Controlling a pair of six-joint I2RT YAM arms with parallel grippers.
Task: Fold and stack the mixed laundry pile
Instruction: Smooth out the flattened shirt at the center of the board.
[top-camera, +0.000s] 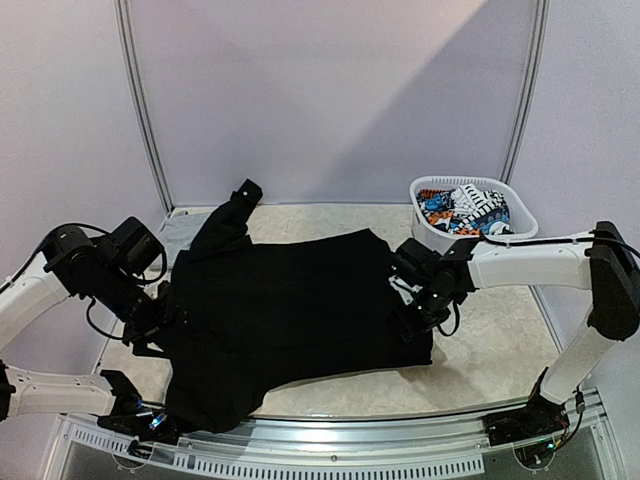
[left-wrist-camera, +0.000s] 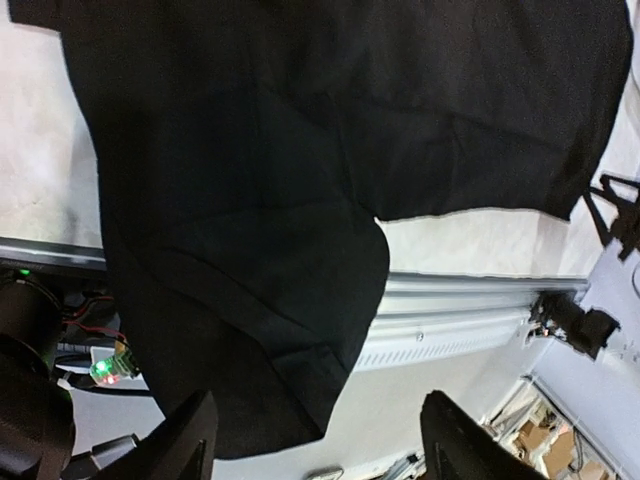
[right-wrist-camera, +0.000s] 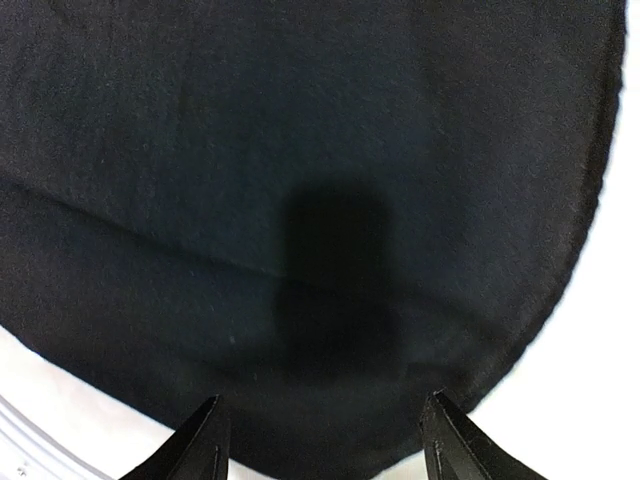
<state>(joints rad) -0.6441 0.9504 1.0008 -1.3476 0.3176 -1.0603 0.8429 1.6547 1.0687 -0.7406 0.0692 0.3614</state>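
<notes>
Black long-sleeved garment (top-camera: 290, 320) is lying flattened on the tabletop (top-camera: 490, 350); left claw (left-wrist-camera: 318, 410) and right claw (right-wrist-camera: 325, 405) are hovering wide, empty; folding likely means gripping a sleeve next.

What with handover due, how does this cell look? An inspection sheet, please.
Surface: pale marbled table, largely covered by cloth.
Job's things: black long-sleeved garment spread flat, its near-left part hanging over the table edge; printed piece in the white basket.
Clutter: nothing seen.
Grippers: left gripper open, holding nothing; right gripper open above the garment's edge, holding nothing.
Cables: black cables loop along the left arm; one runs along the right arm.
Surroundings: pale lilac walls; metal rail along the near edge.
</notes>
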